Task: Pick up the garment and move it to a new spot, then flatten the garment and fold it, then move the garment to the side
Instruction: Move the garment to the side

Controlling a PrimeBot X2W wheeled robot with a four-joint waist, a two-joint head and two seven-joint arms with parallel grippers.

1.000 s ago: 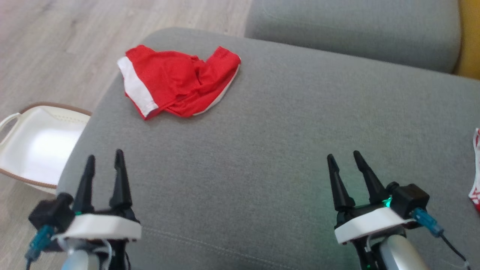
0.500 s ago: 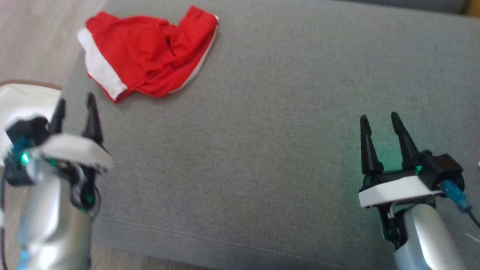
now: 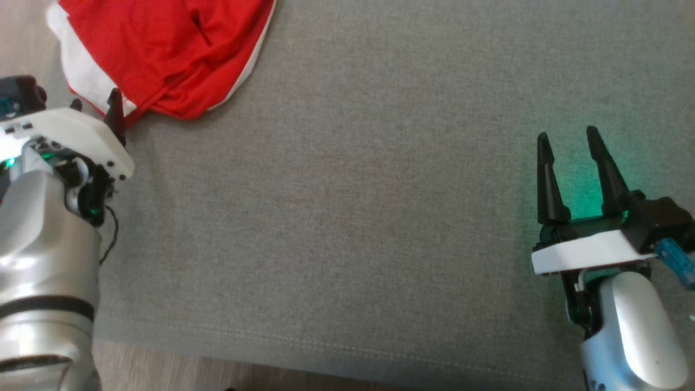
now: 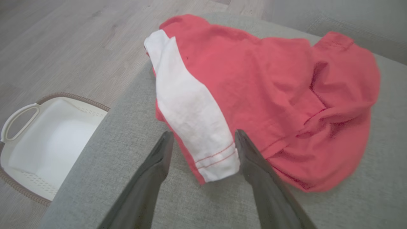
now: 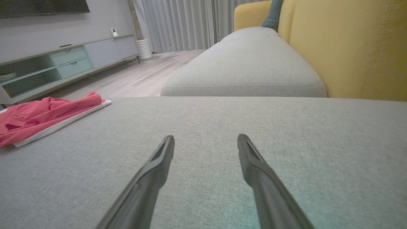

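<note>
1. Lying crumpled on the grey cushion (image 3: 347, 190), the red garment (image 3: 163, 49) sits at the cushion's far left corner, close to its rounded edge. A white band (image 4: 187, 108) runs down the garment's left side, and a thin white trim follows its right hem.
2. We see our left hand (image 4: 203, 136) at that same corner of the cushion. Its jaws are spread wide, one finger on either side of the near end of the white band. It grips nothing, and we cannot tell whether the fingertips touch the cloth.
3. Our right hand (image 3: 566, 134) is over the cushion's right side, well apart from the garment. Its jaws are also wide and empty, the fingers point toward the cushion's far edge, and a green glow falls on the fabric beside them.
4. Off the cushion's left edge we find a white basket (image 4: 19, 118) with a brown rim and a loop handle, standing on the pale wooden floor (image 4: 63, 47).
5. Beyond the cushion's far edge lies a second cushion (image 5: 248, 63), also grey, with a yellow backrest (image 5: 356, 47) along its right. A low pale cabinet (image 5: 73, 60) stands past the floor, off the cushion's left.
</note>
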